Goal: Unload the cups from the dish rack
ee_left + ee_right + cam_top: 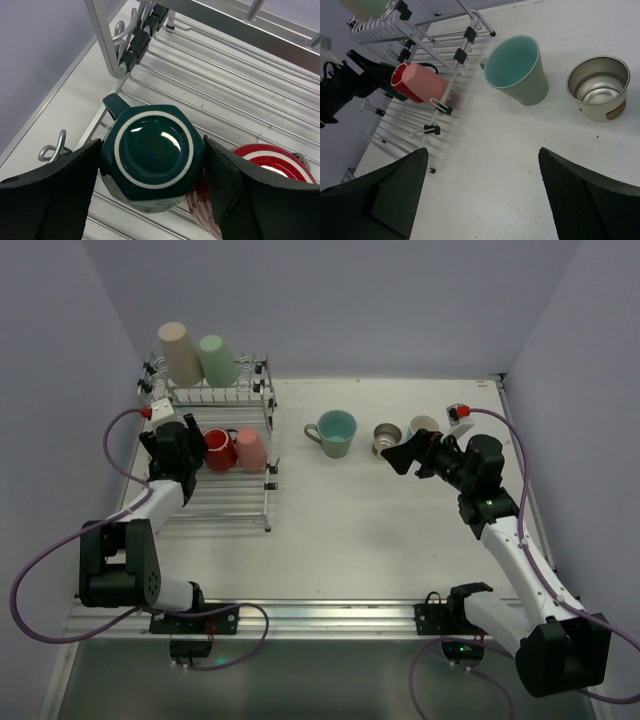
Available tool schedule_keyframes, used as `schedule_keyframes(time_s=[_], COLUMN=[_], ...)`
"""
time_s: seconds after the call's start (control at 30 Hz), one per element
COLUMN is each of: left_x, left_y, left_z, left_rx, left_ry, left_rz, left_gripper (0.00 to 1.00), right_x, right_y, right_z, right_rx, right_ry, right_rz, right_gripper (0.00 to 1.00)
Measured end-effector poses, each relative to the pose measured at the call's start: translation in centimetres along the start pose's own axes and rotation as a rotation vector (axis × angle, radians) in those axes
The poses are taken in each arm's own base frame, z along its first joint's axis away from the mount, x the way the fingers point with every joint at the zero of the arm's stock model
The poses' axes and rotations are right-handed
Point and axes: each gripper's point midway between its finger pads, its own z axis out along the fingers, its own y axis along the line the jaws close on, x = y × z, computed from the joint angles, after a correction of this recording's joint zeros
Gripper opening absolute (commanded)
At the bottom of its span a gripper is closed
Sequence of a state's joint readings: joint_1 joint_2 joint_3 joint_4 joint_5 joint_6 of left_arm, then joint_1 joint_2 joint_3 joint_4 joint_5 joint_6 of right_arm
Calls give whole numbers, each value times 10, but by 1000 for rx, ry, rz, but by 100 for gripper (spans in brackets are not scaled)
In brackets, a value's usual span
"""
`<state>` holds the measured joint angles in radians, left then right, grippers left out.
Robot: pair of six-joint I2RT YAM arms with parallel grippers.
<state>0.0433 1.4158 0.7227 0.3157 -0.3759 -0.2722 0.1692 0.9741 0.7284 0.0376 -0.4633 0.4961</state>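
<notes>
The chrome dish rack (pixel 225 502) stands at the left. A beige cup (pixel 180 353) and a mint green cup (pixel 214 358) sit upside down on its raised back tier. A red mug (pixel 219 449) and a pink cup (pixel 251 449) lie on the lower bars. My left gripper (pixel 185 450) is over the rack, closing on an upside-down dark green mug (pixel 152 150), one finger (pixel 60 195) on each side. The red mug (pixel 277 160) is right beside it. My right gripper (pixel 482 170) is open and empty above the table, also seen in the top view (pixel 405 455).
On the table right of the rack stand a teal mug (pixel 333 432), a small grey-brown metal cup (pixel 386 438) and a light blue cup (pixel 424 425), partly hidden behind my right gripper. The teal mug (pixel 515 70) and metal cup (pixel 597 87) are ahead of the right fingers.
</notes>
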Motion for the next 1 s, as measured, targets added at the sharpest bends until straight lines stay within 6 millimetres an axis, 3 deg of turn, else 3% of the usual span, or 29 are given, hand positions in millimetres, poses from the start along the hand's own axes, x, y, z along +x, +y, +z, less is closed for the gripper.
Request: schedule_keyframes(time_s=[0.17,0.3,0.5,0.77,1.0], left_x=[0,-1,-1,-25,-32], left_y=[0,0,7,22,19], left_z=[0,-1,-22,-76,-118], left_rx=[1,1,-7,-4,97], left_ry=[-2,0,30,-25,-59], left_rz=[2,0,-24,-138,-226], left_gripper=[63,40,19,14,13], right_x=[0,0,0,-3,5], right_y=[0,0,1,17,58], right_z=[0,0,0,0,-1], right_rx=[0,0,-2,-62,-175], right_ry=[0,0,0,-10,-3], right_rz=[-3,-3,0,15,31], right_gripper=[93,93,93,93,93])
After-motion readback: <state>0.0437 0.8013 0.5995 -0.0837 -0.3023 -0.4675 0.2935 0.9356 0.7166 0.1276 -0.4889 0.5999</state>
